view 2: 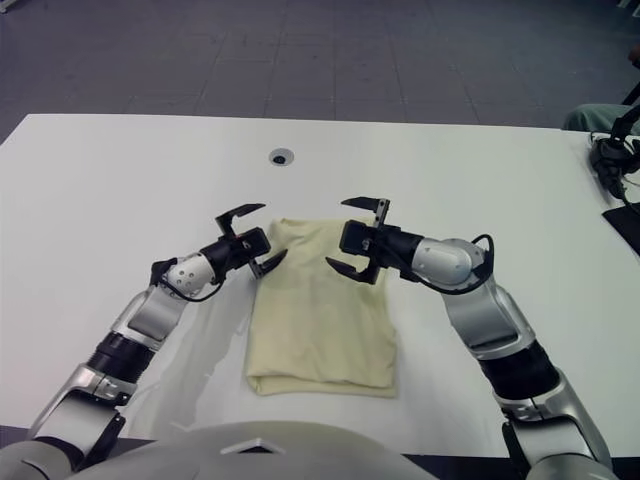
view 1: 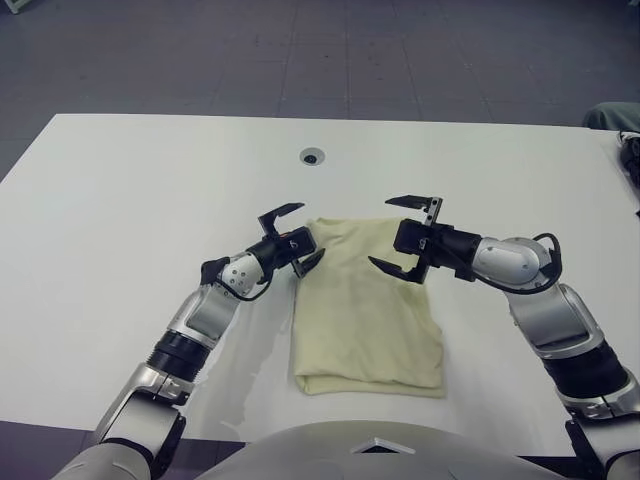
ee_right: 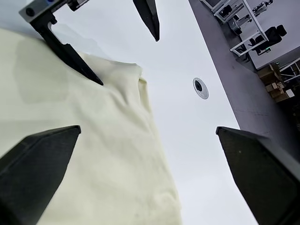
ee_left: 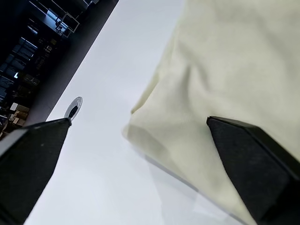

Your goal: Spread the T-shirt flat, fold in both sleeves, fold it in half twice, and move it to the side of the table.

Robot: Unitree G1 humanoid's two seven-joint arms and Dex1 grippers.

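Observation:
A pale yellow T-shirt lies folded into a long rectangle on the white table, its short edge toward me. My left gripper hovers open at the shirt's far left corner, one fingertip over the cloth edge. My right gripper is open just above the shirt's far right corner, jaws wide apart and empty. In the right wrist view the T-shirt spreads below the fingers, with the left gripper's fingers beyond it.
A round cable hole sits in the table beyond the shirt. Dark cables and gear lie at the table's far right edge. Bare table surface stretches on both sides of the shirt.

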